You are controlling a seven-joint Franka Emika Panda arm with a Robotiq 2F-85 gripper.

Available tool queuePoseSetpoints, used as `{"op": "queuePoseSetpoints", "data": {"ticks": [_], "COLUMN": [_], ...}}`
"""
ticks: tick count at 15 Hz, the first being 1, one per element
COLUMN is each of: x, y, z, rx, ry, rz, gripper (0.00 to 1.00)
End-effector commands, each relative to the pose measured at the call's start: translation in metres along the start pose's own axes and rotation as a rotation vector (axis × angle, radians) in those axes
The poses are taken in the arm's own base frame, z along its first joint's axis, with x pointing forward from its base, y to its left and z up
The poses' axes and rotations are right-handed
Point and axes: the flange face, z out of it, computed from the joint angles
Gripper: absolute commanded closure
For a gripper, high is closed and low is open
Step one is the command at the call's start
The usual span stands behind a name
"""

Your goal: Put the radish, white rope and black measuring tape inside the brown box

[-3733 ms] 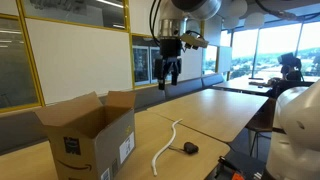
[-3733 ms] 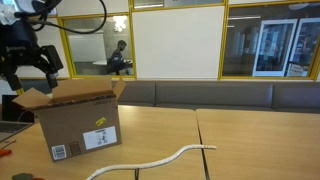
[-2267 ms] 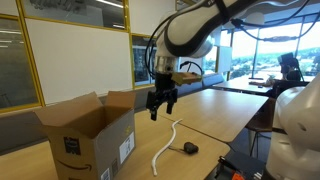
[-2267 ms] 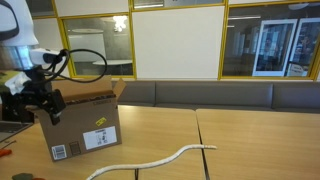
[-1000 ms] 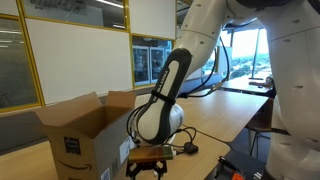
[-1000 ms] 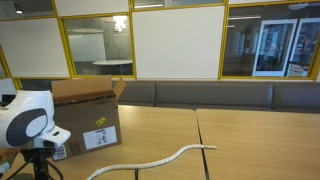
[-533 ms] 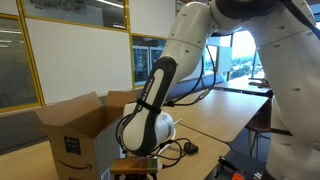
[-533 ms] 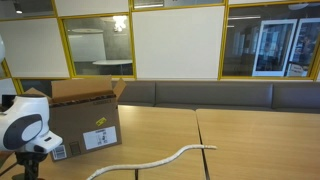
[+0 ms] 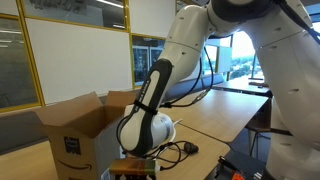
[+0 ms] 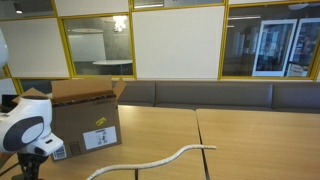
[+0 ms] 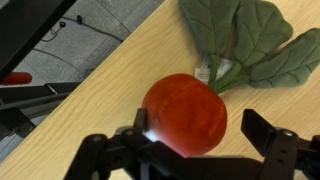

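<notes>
Radish lies on the table with its red bulb centred between the spread fingers of the gripper. Leaves trail away up-right, so the long axis runs roughly across the closing line. Jaws are wide apart, nothing clamped yet. The arm is down just beside the brown box, so the radish sits near it. White rope and black measuring tape are not yet boxed.

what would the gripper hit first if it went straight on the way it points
Most likely the radish: in the wrist view its red bulb sits between the gripper's open jaws, on the wooden table. How near is unclear.
</notes>
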Motion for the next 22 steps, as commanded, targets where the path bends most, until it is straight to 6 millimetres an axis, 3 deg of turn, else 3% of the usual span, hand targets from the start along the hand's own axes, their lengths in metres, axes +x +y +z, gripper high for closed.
{"op": "queuePoseSetpoints", "data": {"ticks": [1,9,11,12,13,17,22], "x": [0.002,0.005,0.007,0.009,0.01,0.004,-0.014], "y": [-0.003,0.001,0.003,0.004,0.006,0.005,0.011], "z": [0.0,-0.001,-0.005,-0.011,-0.021,-0.073,-0.156], "rx": [0.006,0.004,0.007,0.016,0.031,0.085,0.162], "ry": [-0.013,-0.023,-0.022,-0.016,0.0,0.096,0.256], "rz": [0.0,-0.021,-0.051,-0.063,-0.071,-0.116,-0.197], "gripper": [0.34,0.92,0.96,0.92,0.94,0.93,0.93]}}
